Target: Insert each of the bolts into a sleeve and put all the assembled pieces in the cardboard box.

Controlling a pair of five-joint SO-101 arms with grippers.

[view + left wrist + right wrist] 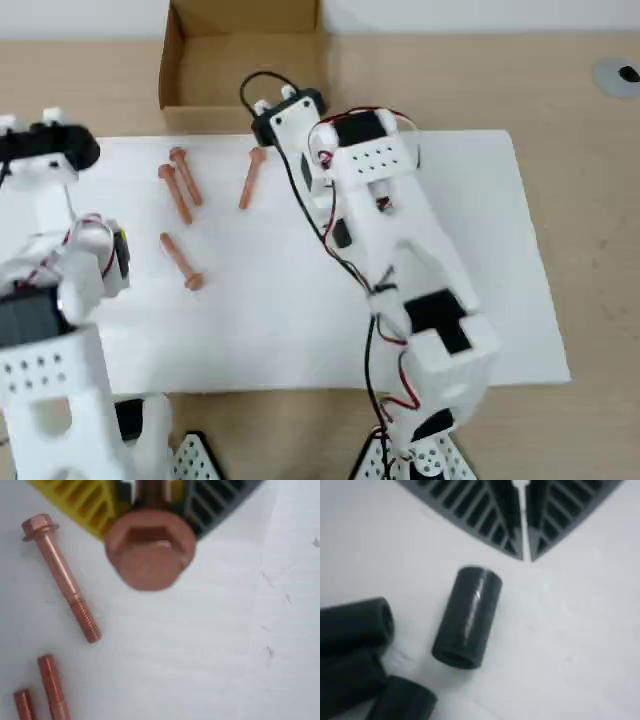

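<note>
In the left wrist view my left gripper (150, 527), with one yellow finger (80, 502) and one black, is shut on a copper bolt (150, 550) whose hex head faces the camera. A second bolt (62, 577) lies on the white sheet beside it. In the right wrist view my right gripper (526, 555) is shut with nothing in it, just above a black sleeve (467, 617) lying on its side. More sleeves (355, 625) are bunched close by. From above, several bolts (182, 185) lie on the sheet (300, 300). The cardboard box (172, 70) stands open at the back.
The right arm (375, 170) stretches across the sheet's middle toward the box, its black cable (300, 190) trailing over the sheet. The left arm (55, 270) stands at the sheet's left edge. Bare wooden table (580, 150) lies to the right.
</note>
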